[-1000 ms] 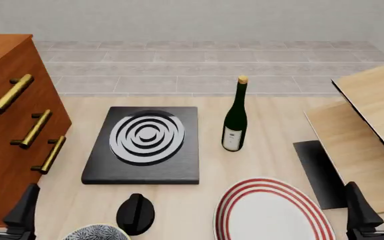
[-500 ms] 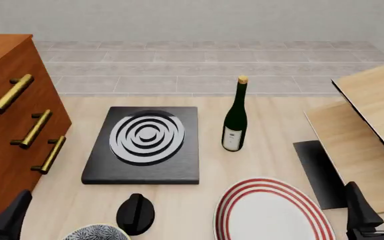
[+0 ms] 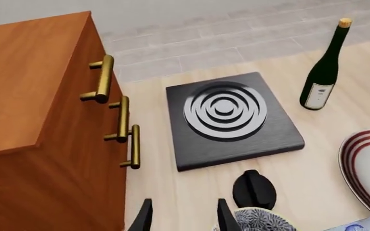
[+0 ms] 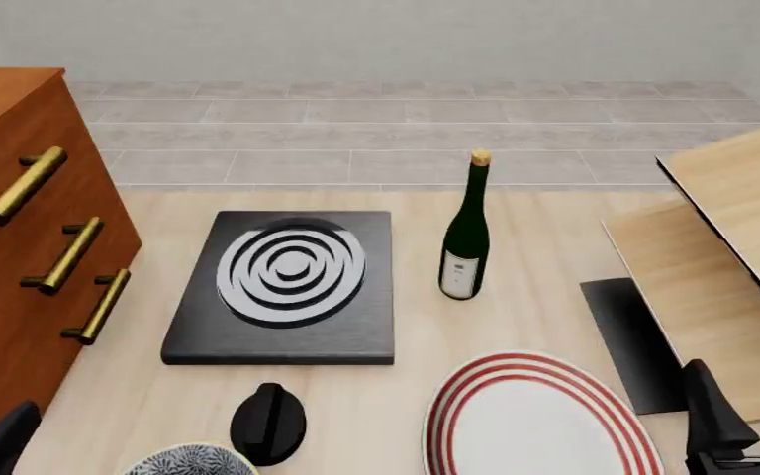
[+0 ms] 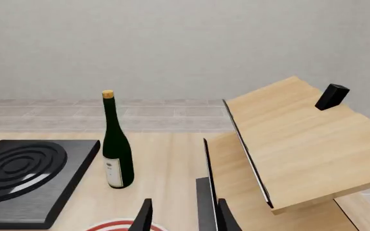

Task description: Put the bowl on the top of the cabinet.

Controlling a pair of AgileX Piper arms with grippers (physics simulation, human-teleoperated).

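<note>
The bowl (image 4: 191, 461), white with a dense dark blue-grey pattern, sits at the table's near edge, partly cut off; it also shows in the left wrist view (image 3: 262, 220). The reddish-brown cabinet (image 4: 11, 228) with three brass handles stands at the left, and its top shows in the left wrist view (image 3: 24, 72). My left gripper (image 3: 183, 219) is open and empty, between the cabinet and the bowl, to the bowl's left; only one of its fingers (image 4: 0, 443) shows in the front view. My right gripper (image 4: 754, 411) is open and empty at the near right, also in its wrist view (image 5: 185, 219).
A black stove slab (image 4: 288, 282) with grey rings lies mid-table. A dark wine bottle (image 4: 465, 242) stands right of it. A red-ringed plate (image 4: 538, 421) and a black knob (image 4: 269, 424) lie near the front. Pale wood panels (image 4: 736, 228) stand at the right.
My left gripper has dropped low and to the left in the front view, until only one finger shows. The right gripper and the objects have not moved.
</note>
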